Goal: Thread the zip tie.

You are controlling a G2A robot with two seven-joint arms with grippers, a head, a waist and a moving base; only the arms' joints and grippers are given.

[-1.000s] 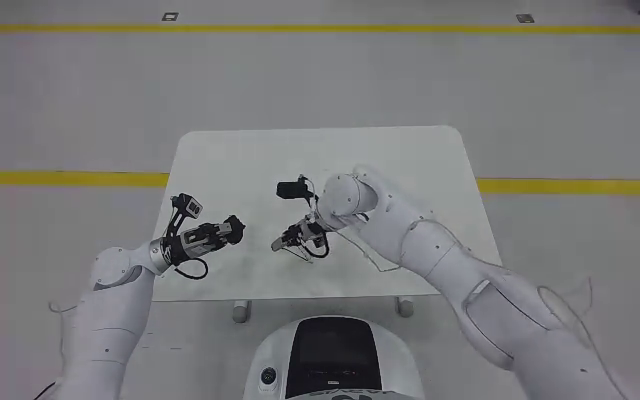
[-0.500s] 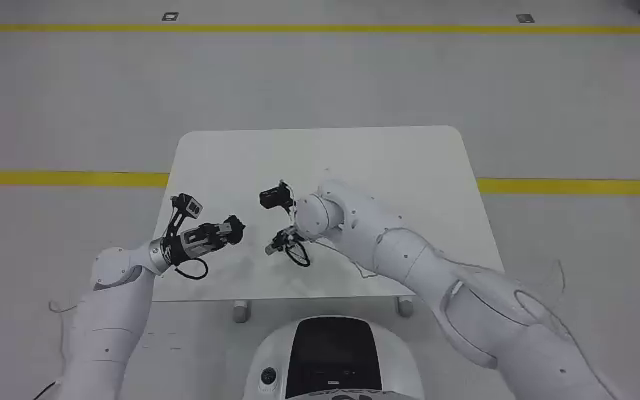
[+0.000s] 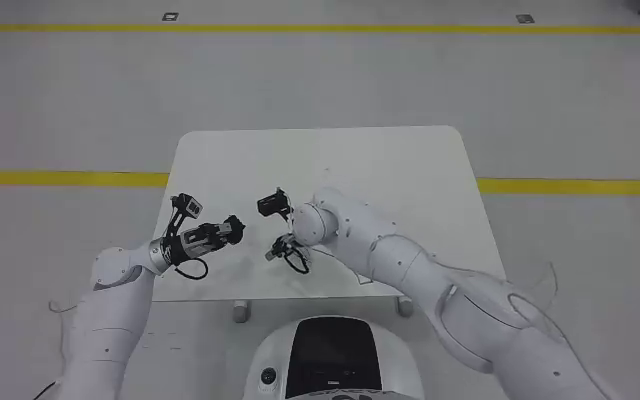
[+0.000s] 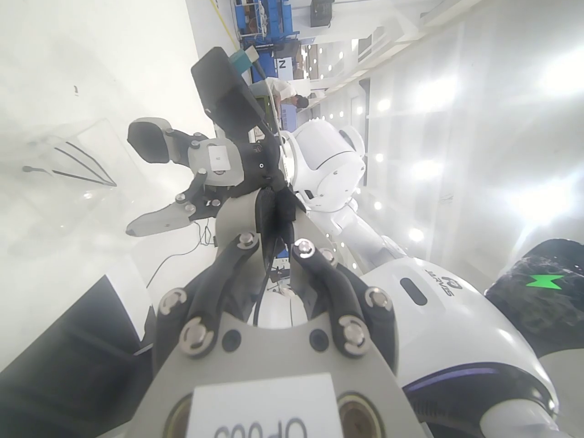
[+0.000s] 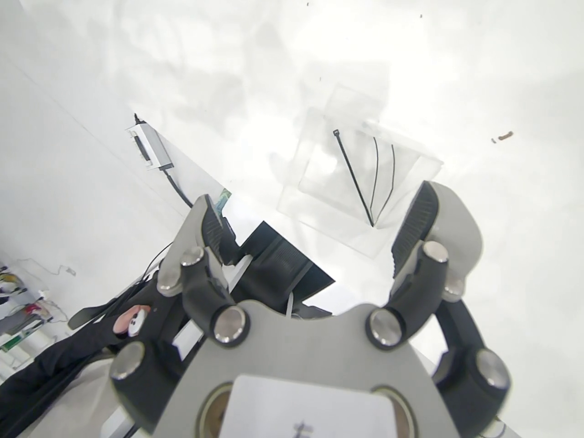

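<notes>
Three ties (image 5: 353, 177) lie close together in the clear tray (image 5: 315, 170), middle of the frame. Right claw (image 5: 315, 195), spread wide, might grab two at once. Left claw (image 4: 273, 200) looks clenched.

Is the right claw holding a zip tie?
No, the right gripper is open and empty, and the black zip ties lie in the clear tray beyond it.

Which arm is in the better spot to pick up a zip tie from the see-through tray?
Right. Its gripper points open fingers at the clear tray holding the zip ties. The left gripper is farther from the tray.
</notes>
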